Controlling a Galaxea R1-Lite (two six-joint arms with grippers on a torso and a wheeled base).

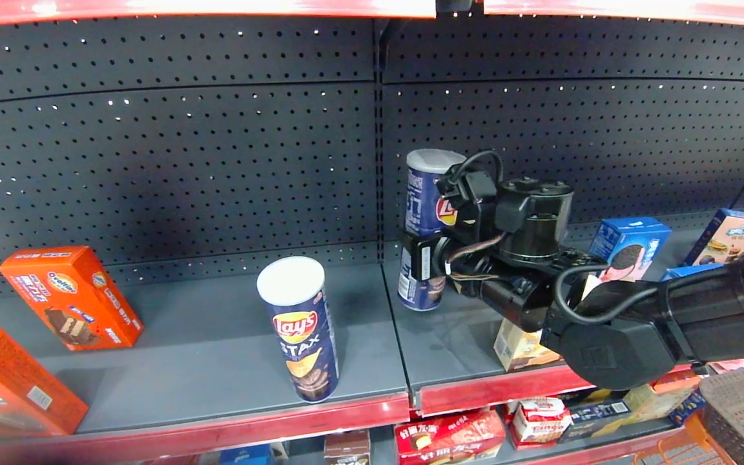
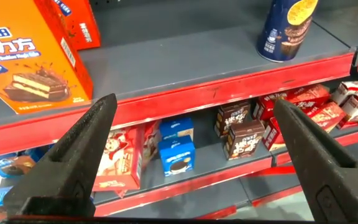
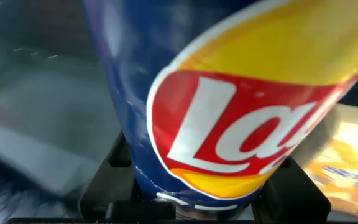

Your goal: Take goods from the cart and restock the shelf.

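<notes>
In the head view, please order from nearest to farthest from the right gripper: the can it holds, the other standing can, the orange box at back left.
1. The held can, between the jaws of the right gripper.
2. The standing can, to its left, at the front of the shelf.
3. The orange box, far left, toward the back.

A blue, white-lidded chip can (image 1: 418,201) stood upright in the grip of the right pincer (image 1: 425,253) toward the back of the grey shelf (image 1: 204,342), a matching can (image 1: 299,329) standing free near its front edge, leftward.
</notes>
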